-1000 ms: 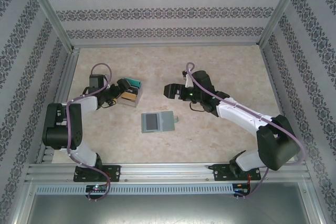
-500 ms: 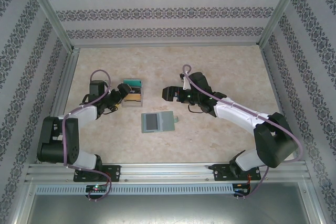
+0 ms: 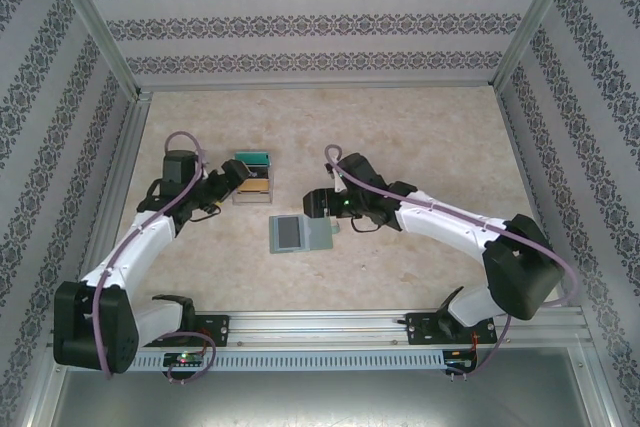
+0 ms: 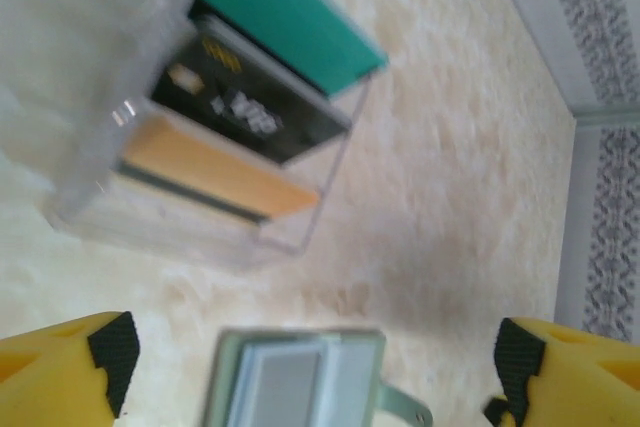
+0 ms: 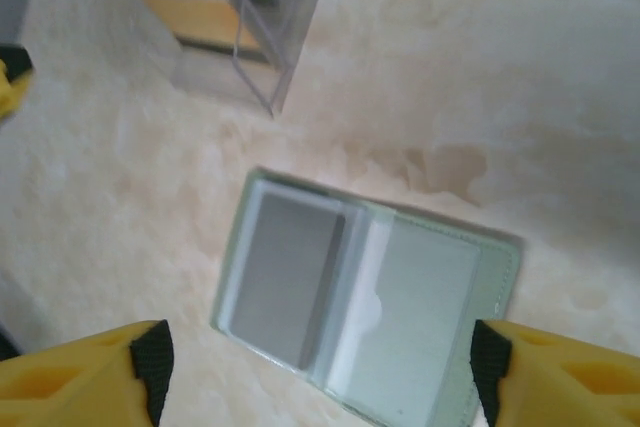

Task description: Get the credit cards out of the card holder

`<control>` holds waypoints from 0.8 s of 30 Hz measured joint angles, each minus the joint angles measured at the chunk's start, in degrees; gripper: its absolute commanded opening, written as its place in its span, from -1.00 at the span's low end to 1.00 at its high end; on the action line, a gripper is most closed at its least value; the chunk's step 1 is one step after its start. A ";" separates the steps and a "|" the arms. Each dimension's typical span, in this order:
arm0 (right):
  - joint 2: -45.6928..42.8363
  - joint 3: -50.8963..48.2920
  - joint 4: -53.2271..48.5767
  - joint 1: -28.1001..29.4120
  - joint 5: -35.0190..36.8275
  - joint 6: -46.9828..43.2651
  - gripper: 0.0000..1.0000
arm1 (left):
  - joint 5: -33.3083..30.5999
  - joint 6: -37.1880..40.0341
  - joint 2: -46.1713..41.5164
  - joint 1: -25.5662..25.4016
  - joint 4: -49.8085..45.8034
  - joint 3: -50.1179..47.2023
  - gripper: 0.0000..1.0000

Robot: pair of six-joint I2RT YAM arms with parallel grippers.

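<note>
One credit card shows print from the left wrist; left claw (image 4: 312, 362), right claw (image 5: 320, 362) gape.

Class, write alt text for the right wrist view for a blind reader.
A grey-green card holder lies open on a beige table, a grey rectangle in its left panel, framed by the open, yellow-tipped right gripper. Beyond it stands a clear box holding cards.

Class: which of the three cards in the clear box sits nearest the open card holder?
The tan card, at the clear box end facing the card holder; the dark card lies in the middle, the teal card farthest.
</note>
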 measured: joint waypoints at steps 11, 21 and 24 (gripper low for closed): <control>7.26 0.22 -4.79 3.30 4.11 0.59 -0.42 | 0.44 -8.76 2.43 -18.12 4.20 -6.14 0.49; 10.25 -1.70 -5.75 2.99 7.32 0.92 -0.69 | 1.01 -11.61 11.80 -21.66 12.07 -6.12 0.34; 10.27 -2.45 -6.10 2.97 8.02 0.92 -0.70 | 1.05 -11.65 13.77 -22.05 12.52 -5.92 0.34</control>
